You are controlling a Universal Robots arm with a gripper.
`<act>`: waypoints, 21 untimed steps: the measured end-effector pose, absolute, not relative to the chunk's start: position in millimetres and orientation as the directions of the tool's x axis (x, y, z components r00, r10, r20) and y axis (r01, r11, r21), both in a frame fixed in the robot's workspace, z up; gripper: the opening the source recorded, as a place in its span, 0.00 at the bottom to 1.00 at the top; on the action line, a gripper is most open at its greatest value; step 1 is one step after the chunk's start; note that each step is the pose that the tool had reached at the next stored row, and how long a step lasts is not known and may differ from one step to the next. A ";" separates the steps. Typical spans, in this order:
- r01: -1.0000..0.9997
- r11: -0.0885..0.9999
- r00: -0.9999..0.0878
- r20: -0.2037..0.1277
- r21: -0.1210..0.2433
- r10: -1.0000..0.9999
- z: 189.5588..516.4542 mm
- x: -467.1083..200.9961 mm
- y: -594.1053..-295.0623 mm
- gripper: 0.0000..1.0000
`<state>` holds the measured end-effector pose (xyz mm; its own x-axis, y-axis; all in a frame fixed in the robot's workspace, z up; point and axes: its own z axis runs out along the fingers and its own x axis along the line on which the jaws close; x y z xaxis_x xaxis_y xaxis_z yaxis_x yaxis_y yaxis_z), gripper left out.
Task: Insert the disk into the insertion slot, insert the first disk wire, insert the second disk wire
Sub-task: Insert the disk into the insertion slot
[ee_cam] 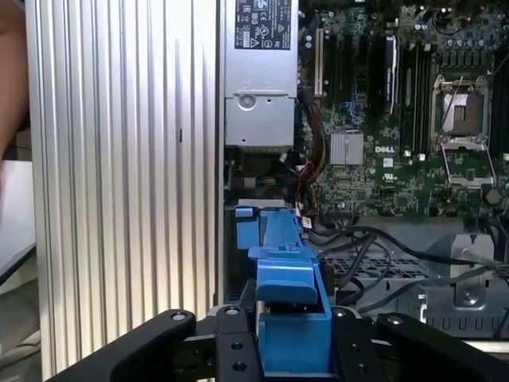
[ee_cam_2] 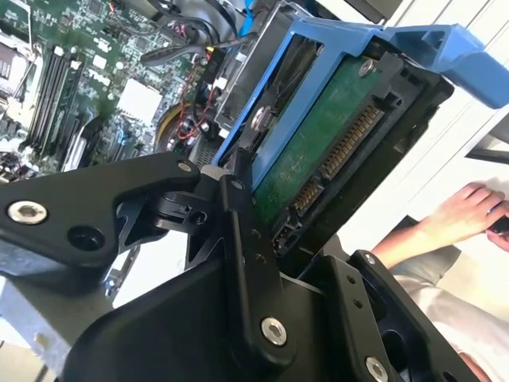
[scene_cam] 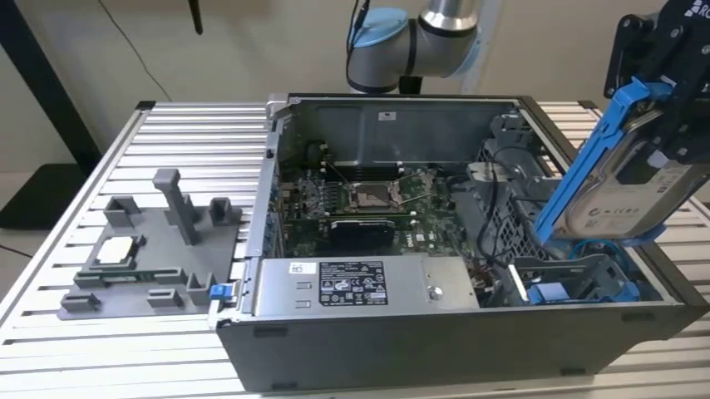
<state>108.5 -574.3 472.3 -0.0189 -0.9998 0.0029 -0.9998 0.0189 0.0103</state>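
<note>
In the exterior view my gripper [scene_cam: 657,125] is shut on the upper end of the disk [scene_cam: 621,187], a silver drive with a white label in a blue carrier. The disk hangs steeply tilted, and its lower end is just above the insertion slot [scene_cam: 577,278], a grey bay with blue fittings at the case's near corner on the exterior view's right. The second wrist view shows the disk's green underside [ee_cam_2: 318,151] clamped between black fingers [ee_cam_2: 238,239]. In the first wrist view the carrier [ee_cam: 290,310] points toward the slot [ee_cam: 245,227]. Black cables [ee_cam: 374,239] lie beside the bay; I cannot tell which are the disk wires.
The open case holds a motherboard [scene_cam: 367,195], a grey labelled power-supply box [scene_cam: 355,283] and a perforated cage [scene_cam: 521,191] right behind the slot. A grey fixture with parts [scene_cam: 145,249] stands on the slatted table at the exterior view's left. A person's hand [ee_cam_2: 469,211] rests beyond the case.
</note>
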 end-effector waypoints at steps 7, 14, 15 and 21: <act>-1.000 0.019 -0.019 0.003 0.010 -1.000 466.2 108.5 -574.2 0.00; -1.000 0.019 -0.019 0.003 0.010 -1.000 459.7 108.5 -574.3 0.00; -1.000 0.019 -0.019 0.003 0.010 -1.000 458.8 108.5 -574.3 0.00; -1.000 0.019 -0.019 0.003 0.010 -1.000 453.0 108.5 -574.2 0.00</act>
